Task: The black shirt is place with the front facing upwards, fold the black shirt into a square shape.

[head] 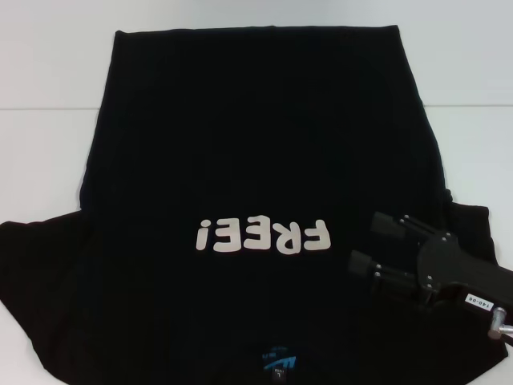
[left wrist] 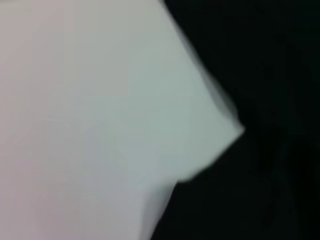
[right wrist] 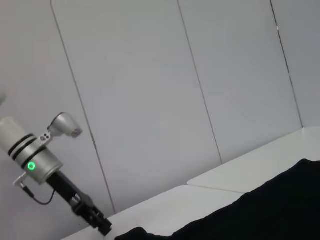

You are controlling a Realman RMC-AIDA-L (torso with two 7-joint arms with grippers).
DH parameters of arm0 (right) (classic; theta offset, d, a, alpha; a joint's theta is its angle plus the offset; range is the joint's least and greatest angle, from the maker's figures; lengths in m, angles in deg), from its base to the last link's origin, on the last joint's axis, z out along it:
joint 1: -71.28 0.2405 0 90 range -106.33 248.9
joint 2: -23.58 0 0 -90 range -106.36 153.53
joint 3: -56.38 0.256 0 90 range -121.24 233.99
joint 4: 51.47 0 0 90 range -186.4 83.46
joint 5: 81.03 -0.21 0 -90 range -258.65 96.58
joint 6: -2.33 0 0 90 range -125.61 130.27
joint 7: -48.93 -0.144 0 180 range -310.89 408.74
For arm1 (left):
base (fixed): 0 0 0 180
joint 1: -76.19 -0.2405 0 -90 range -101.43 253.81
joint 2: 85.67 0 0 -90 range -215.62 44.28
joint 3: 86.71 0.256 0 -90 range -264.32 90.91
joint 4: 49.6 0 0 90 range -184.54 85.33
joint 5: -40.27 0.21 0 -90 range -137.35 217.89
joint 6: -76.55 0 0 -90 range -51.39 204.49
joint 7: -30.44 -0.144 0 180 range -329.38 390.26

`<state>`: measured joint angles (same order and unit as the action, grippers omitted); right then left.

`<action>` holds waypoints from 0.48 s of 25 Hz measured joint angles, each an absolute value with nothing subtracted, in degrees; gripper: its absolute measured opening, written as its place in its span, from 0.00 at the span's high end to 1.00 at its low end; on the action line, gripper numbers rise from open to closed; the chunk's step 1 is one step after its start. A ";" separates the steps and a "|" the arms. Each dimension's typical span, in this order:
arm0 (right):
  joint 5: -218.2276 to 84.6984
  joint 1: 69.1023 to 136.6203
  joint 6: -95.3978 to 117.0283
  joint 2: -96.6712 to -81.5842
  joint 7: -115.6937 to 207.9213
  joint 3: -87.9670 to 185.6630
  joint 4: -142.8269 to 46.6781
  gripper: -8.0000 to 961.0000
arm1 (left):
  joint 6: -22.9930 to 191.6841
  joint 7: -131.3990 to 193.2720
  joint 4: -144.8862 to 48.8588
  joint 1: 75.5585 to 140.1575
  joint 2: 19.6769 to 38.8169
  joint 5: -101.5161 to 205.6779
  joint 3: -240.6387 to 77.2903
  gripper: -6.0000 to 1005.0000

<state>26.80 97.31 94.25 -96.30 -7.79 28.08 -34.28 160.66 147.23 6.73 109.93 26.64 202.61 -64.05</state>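
Right gripper (head: pixel 367 243), fingers spread, hovers over black shirt (head: pixel 240 144) on white table (head: pixel 48 80).

Even, bright light is seen; the left wrist view is blurred, and no detail is shown in dark cloth

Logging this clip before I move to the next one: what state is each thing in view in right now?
black shirt: spread flat on the white table, front up, "FREE!" print showing, not yet folded.
right pincer: open, over the shirt near its right sleeve, holding nothing.
left pincer: seen in the right wrist view, low by the shirt's edge; open or shut not visible.
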 joint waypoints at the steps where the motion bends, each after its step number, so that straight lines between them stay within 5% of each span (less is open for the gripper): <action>1: 26.80 97.21 94.24 -96.30 -7.63 28.14 -34.31 0.07 | 160.77 148.08 6.37 110.17 26.31 202.47 -64.57 0.48; 12: 26.80 97.33 94.41 -96.30 -6.70 28.12 -34.49 0.07 | 157.03 159.45 4.54 111.87 24.04 203.86 -67.08 0.48</action>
